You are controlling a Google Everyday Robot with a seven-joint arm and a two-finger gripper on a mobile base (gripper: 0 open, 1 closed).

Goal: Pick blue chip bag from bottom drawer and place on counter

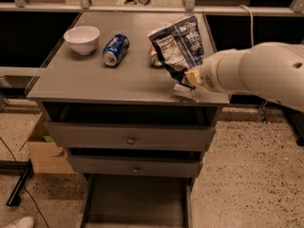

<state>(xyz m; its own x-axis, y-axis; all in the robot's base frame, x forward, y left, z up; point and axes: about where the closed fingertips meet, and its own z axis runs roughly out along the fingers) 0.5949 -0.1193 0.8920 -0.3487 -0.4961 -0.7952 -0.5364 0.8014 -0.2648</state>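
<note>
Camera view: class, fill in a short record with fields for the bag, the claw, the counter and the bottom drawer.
bag: blue chip bag upright over the counter right front, lower end in the claw
claw: at the counter's right front edge, shut on the bag
counter: holds white bowl, blue soda can lying down, second can partly behind bag
drawer: bottom drawer pulled out, visible floor bare

Speckled floor (247, 175) is spreading around a grey drawer cabinet (95, 137); a cardboard box (45, 153) is sitting at its left, and a pale rail (47, 7) is running behind. The pincer (186, 78) is hovering over the front right corner of the worktop (95, 82).
</note>
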